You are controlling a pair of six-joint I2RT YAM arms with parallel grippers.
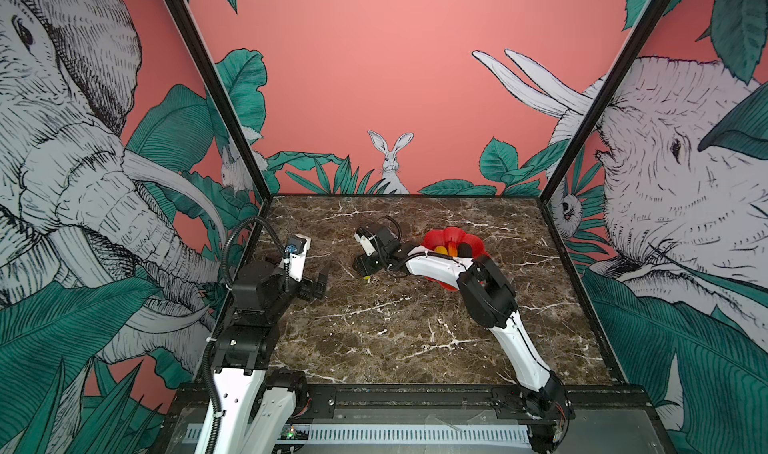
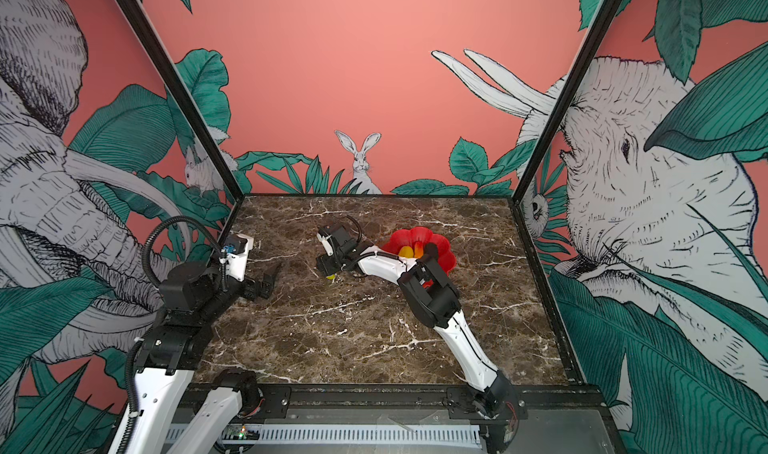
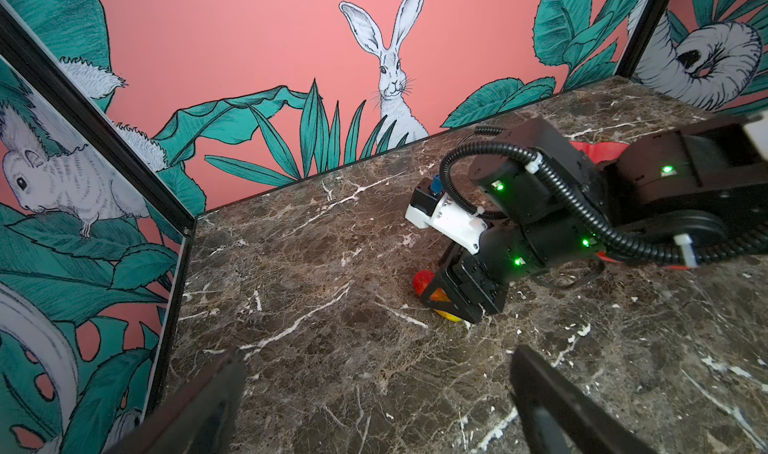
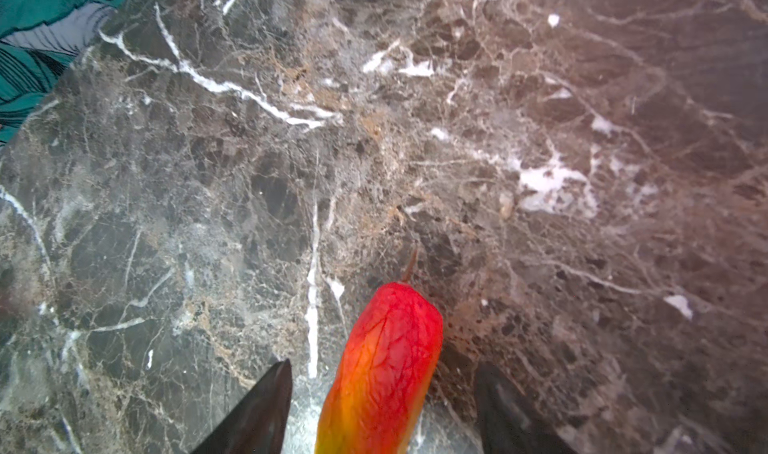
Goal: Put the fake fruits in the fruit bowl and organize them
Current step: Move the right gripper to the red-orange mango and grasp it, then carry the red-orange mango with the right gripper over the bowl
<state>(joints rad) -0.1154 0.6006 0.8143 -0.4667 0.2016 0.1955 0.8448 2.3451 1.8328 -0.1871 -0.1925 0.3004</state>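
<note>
Each arm wore white shells point(image 1: 519, 348) between black joints point(image 1: 488, 292). A ribbed black cable point(image 3: 571, 196) ran along the right arm point(image 3: 540, 190), fastened with white ties point(image 3: 534, 166). Green lights point(image 3: 667, 168) dotted its joints. Left fingers point(image 3: 552, 402) were black and tapered.

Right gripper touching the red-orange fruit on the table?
Apart. The right wrist view shows the right gripper straddling the red-orange fruit, bare marble between it and each finger.
</note>
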